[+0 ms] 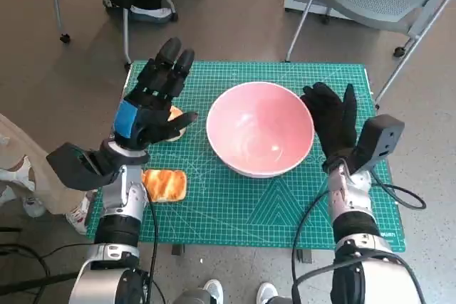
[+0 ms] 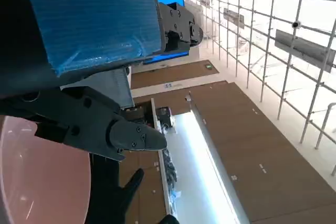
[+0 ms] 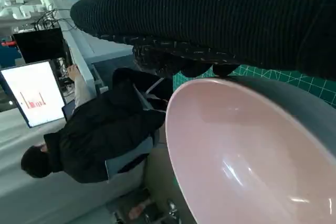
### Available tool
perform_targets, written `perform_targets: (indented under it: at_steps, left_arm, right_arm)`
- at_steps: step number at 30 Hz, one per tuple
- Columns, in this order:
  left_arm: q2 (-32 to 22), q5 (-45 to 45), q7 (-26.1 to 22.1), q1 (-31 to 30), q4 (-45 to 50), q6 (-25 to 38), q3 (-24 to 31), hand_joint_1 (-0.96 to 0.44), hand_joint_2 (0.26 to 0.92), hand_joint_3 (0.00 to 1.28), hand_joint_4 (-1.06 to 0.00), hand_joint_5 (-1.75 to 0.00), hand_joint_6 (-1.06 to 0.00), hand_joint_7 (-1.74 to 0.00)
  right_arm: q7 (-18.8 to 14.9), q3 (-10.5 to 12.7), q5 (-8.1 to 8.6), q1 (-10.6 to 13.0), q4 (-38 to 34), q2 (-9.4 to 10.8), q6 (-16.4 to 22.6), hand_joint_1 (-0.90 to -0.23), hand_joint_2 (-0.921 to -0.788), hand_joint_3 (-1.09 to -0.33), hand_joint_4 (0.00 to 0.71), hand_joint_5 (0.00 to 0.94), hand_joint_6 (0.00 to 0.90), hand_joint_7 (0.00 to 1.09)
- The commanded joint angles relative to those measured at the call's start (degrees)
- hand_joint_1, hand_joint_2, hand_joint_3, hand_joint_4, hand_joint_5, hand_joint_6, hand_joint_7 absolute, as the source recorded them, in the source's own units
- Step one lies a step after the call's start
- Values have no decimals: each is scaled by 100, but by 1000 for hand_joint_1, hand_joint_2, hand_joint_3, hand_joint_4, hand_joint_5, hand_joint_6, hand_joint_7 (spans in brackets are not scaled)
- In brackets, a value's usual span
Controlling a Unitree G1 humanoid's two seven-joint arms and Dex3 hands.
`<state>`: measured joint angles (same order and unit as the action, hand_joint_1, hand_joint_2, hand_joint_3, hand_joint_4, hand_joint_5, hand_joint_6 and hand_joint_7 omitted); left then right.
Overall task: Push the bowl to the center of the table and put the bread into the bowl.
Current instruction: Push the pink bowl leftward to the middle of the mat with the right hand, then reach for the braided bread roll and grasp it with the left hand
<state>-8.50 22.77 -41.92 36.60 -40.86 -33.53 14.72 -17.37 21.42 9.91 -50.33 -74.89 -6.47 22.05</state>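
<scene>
Two hands flank a pink bowl (image 1: 260,128) mid-mat: right hand (image 1: 333,123), fingers spread, touches its rim; left hand (image 1: 153,103), fingers spread, hovers above one bread piece (image 1: 177,120). Lower squarely before closing.

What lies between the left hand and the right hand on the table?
In the head view, the pink bowl stands between the left hand and the right hand, on the green mat. The right hand is beside its rim.

Left hand (image 2: 94,77), blue-taped back and black fingers (image 2: 131,137), fills the upper frame; pink bowl (image 2: 42,182) rim beside it; the gloved right hand (image 2: 113,192) shows beyond.
</scene>
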Motion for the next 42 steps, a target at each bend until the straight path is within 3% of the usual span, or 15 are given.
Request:
perform_targets:
  at_steps: [1, 9, 13, 20, 26, 32, 42]
  left_arm:
    - [16, 59, -17, -76, 42, 11, 4, -213, 921, 214, -97, -1, -207, -2]
    - [23, 81, -44, -147, 128, 2, 3, -217, 921, 207, -101, -2, -211, -4]
    - [14, 104, -51, -209, 260, 39, -3, -220, 921, 204, -105, -4, -215, -5]
    - [2, 99, 37, -348, 618, 119, -38, -219, 921, 206, -108, -4, -217, -6]
    - [20, 101, 154, -452, 988, 258, -85, -224, 921, 216, -105, -2, -211, -3]
    - [69, 66, 212, -426, 975, 240, -124, -234, 921, 228, -96, 0, -203, 0]
    - [73, -19, 258, -368, 780, 125, -175, -254, 921, 221, -93, -1, -200, -1]
  right_arm:
    - [-7, 18, 4, 45, -53, -74, -47, -682, -921, -808, 209, 2, 199, 123]
    - [79, -47, -86, 54, 61, -332, 228, -670, -921, -833, 237, 12, 221, 132]
    - [257, -179, -262, 55, 195, -477, 585, -670, -921, -856, 233, 8, 225, 133]
    - [758, -685, -768, 225, 805, -503, 1761, -704, -921, -878, 170, 0, 195, 118]
    - [733, -1051, -997, 429, 1490, -461, 2566, -705, -921, -863, 153, 3, 170, 108]
    - [407, -1280, -874, 526, 1868, -401, 2919, -698, -921, -840, 170, 10, 167, 116]
    - [371, -1443, -840, 606, 2162, -376, 2931, -691, -921, -827, 173, 9, 168, 129]
